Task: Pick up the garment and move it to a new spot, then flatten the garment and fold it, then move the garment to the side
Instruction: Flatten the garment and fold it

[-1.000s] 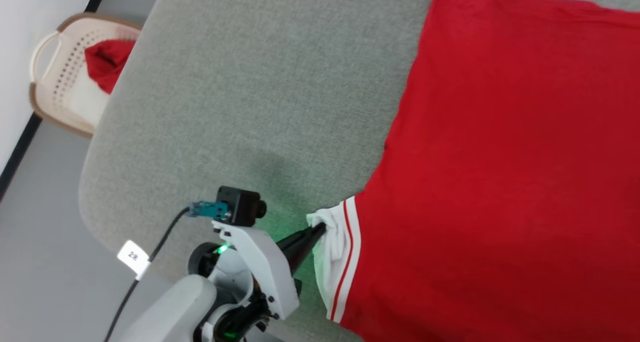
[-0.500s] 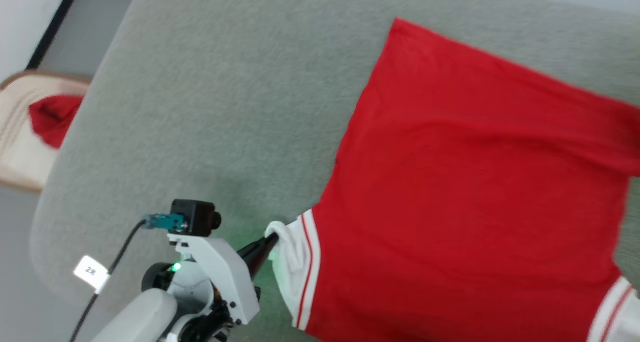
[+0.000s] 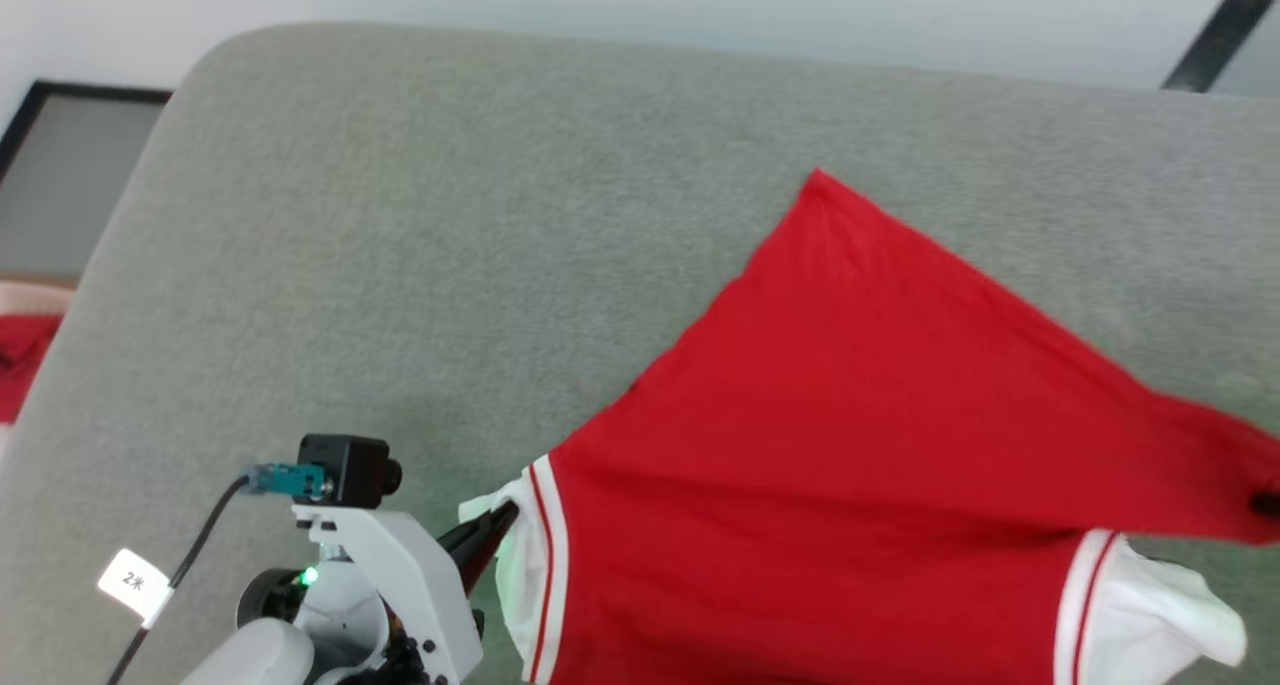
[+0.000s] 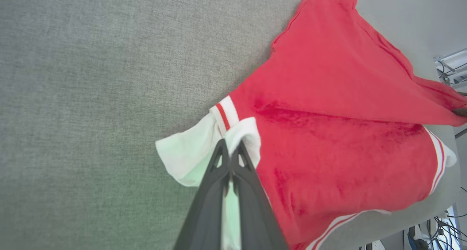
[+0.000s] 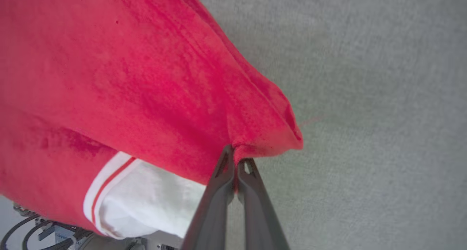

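The garment (image 3: pixel 860 485), a red T-shirt with white sleeve ends, lies partly raised on the grey table (image 3: pixel 480 215). My left gripper (image 3: pixel 503 518) is at the lower left, shut on the white left sleeve (image 4: pixel 189 155); the left wrist view shows its fingertips (image 4: pixel 230 147) pinched together on the sleeve's edge. My right gripper (image 5: pixel 234 153) is shut on a red corner of the shirt, held above the table. This draws the cloth into a taut slanted sheet over the other white sleeve (image 5: pixel 146 202). In the head view that gripper is a dark tip (image 3: pixel 1266 503) at the right edge.
A basket (image 3: pixel 25 290) holding red cloth (image 3: pixel 15 365) sits at the left edge, beyond the table's rounded corner. Bare grey tabletop stretches left of and behind the shirt. Cables (image 4: pixel 437 228) hang past the table's near edge.
The head camera has swung, shifting the whole picture. The shirt, flat a second ago, now has its right side pulled up and across into a slanted fold. My left gripper still holds the sleeve.
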Robot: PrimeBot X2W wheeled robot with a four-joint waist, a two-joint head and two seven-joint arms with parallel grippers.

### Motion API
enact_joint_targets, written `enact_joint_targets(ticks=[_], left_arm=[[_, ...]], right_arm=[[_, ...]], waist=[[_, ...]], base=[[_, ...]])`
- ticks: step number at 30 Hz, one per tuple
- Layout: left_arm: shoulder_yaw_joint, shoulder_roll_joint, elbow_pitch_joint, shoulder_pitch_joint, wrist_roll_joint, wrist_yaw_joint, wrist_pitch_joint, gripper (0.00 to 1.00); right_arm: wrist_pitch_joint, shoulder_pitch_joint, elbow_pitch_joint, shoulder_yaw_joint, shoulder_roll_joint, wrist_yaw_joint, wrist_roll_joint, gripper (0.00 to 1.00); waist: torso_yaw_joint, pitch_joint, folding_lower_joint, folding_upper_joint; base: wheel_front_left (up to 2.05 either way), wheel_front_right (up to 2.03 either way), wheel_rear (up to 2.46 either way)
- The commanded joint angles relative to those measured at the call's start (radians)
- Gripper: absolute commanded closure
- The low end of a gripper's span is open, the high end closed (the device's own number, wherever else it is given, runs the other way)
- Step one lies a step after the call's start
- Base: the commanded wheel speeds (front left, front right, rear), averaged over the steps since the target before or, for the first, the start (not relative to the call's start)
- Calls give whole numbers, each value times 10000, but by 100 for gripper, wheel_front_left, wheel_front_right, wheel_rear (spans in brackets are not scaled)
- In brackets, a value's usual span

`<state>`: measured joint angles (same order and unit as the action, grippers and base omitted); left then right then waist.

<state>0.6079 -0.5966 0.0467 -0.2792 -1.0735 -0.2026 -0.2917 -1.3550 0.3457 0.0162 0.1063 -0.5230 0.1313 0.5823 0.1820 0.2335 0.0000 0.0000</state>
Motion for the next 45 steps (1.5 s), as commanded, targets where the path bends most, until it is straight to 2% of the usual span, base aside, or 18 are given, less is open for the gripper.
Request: enact_joint_targets(ticks=[1,8,11,17,18,19,31,36,39,45], left_arm=[[-25,-47,76,111,-26,-62,-40,100],[-53,-152,367,234,-81,-187,-106,100],[-72,-173,421,248,-100,-229,-127,100],[-82,-225,495,260,-107,-258,-156,100],[-81,-234,503,262,-105,-267,-165,100],[-74,-242,506,261,-97,-275,-172,100],[-62,-242,552,319,-143,-308,-153,100],[-11,-205,558,332,-112,-308,-153,100],[57,-144,536,289,-85,-270,-187,100],[245,32,420,92,-22,-152,-277,100]], right_arm=[[0,-330,-194,240,141,-11,86,100],[190,-2079,-1314,1129,929,-10,-130,100],[441,-2549,-1367,1278,1314,-10,-182,100],[889,-2777,-1188,1209,1540,-10,-391,100],[986,-2754,-1229,1161,1499,-10,-402,58],[1070,-2728,-1273,1105,1457,-10,-407,0],[1821,-2933,-1947,891,1255,-10,-180,0],[3016,-2304,-2866,657,1300,-10,-57,0],[3768,-1718,-3139,128,1053,-10,-164,0],[5160,58,-2656,-1141,631,-10,-389,0]], waist=[[-332,-257,0,0],[-590,-264,0,0],[-670,-270,0,0],[-779,-284,0,0],[-791,-284,0,0],[-800,-286,0,0],[-856,-350,0,0],[-766,-441,0,0],[-644,-516,0,0],[-206,-671,0,0]], base=[[0,0,0],[0,0,0],[0,0,0],[0,0,0],[0,0,0],[0,0,0],[0,0,0],[0,0,0],[0,0,0],[0,0,0]])
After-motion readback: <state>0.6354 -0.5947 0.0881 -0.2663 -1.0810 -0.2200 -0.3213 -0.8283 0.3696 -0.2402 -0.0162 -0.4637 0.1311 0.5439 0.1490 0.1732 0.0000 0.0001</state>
